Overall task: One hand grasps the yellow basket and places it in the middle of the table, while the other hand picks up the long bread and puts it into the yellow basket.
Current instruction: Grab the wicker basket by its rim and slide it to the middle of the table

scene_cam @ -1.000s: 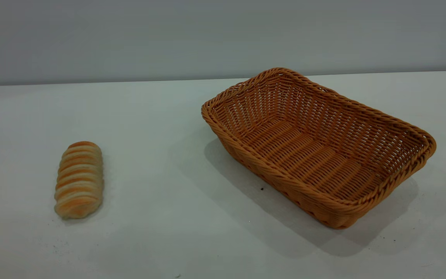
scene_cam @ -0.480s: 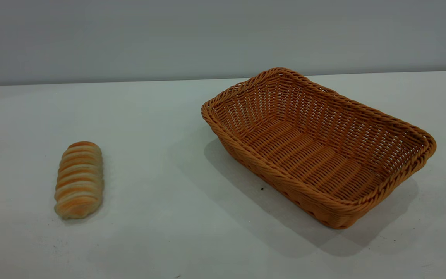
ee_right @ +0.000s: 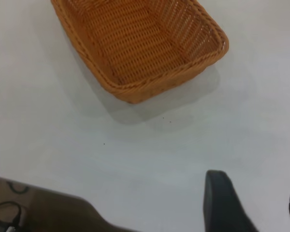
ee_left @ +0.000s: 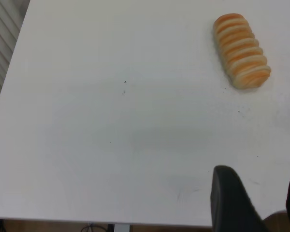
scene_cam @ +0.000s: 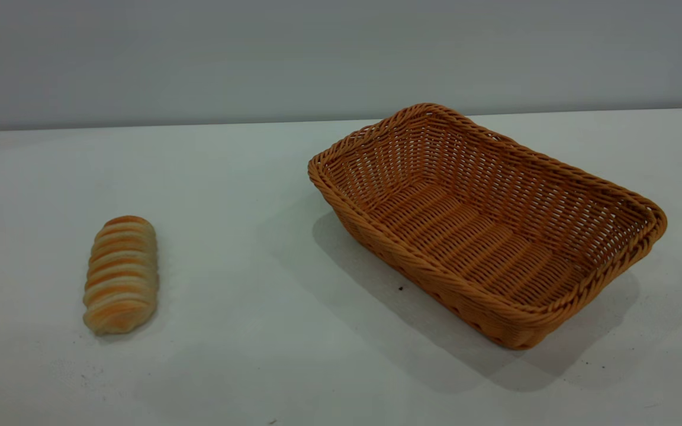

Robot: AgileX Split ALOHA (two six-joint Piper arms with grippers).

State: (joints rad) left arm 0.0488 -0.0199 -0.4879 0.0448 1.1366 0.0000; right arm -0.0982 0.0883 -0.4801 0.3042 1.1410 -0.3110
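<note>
wicker yellow basket [scene_cam: 489,225] sits empty, well apart from the long bread [scene_cam: 121,273]; left gripper [ee_left: 255,200] and right gripper [ee_right: 251,200] fingers spread, holding nothing.

Soft, even light falls from above on the worktop [scene_cam: 228,177], with no glare. The yellow basket [scene_cam: 486,222] throws a broad, soft-edged shadow toward the camera and to its left; the long bread [scene_cam: 121,274] casts only a faint one. In both wrist views the near fingers of the left claw [ee_left: 256,200] and right claw [ee_right: 253,203] are dark, blurred shapes, well apart from sharper things beyond.
</note>
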